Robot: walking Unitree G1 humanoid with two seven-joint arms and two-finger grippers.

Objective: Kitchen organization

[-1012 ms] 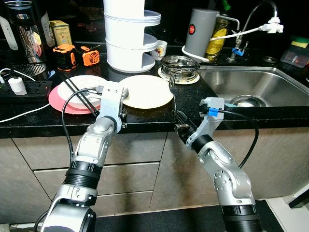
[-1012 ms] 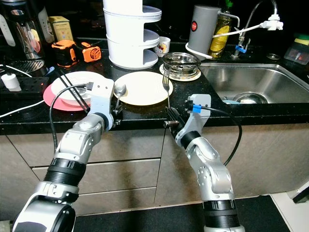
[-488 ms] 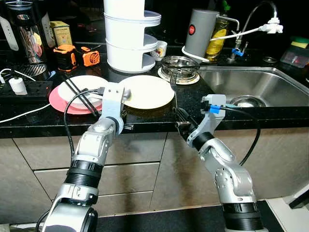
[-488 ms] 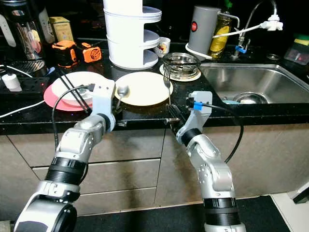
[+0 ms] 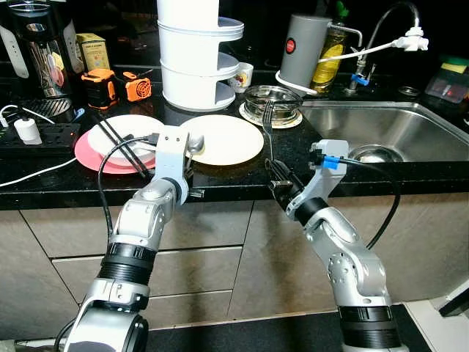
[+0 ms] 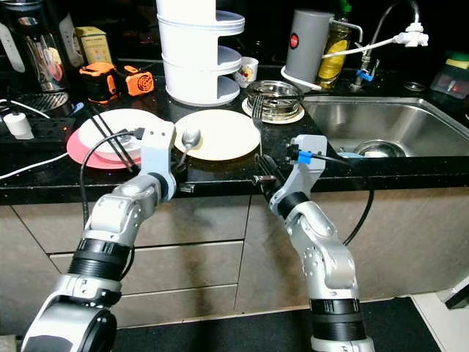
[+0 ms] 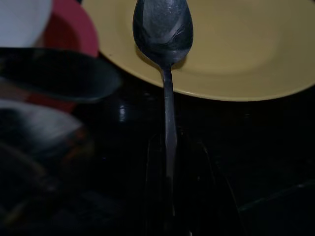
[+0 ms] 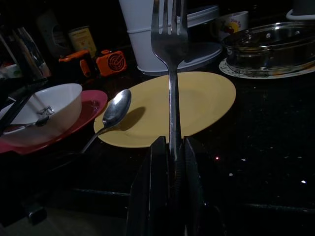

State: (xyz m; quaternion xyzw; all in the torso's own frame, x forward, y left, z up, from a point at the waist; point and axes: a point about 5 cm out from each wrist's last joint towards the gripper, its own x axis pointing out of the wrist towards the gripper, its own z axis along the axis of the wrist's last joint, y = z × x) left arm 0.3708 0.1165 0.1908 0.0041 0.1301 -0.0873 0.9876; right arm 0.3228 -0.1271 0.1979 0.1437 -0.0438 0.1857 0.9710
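My left gripper (image 7: 167,162) is shut on a steel spoon (image 7: 164,29) by its handle, at the counter's front edge. The spoon's bowl (image 5: 195,142) hangs over the left rim of a yellow plate (image 5: 223,138). My right gripper (image 8: 170,155) is shut on a fork (image 8: 170,34), held upright with its tines (image 5: 267,111) up, just right of the plate and in front of the counter edge. A white bowl with black chopsticks (image 5: 126,136) sits on a red plate (image 5: 91,154) to the left.
A tall white tiered container (image 5: 196,59) stands behind the yellow plate. A glass dish (image 5: 272,99), a grey canister (image 5: 302,50) and an oil bottle sit by the steel sink (image 5: 381,125). A power strip (image 5: 37,133), an orange tape measure (image 5: 117,84) and a blender are at the left.
My right gripper has carried the fork a little to the right and up. The left gripper and spoon have shifted slightly by the plate's rim.
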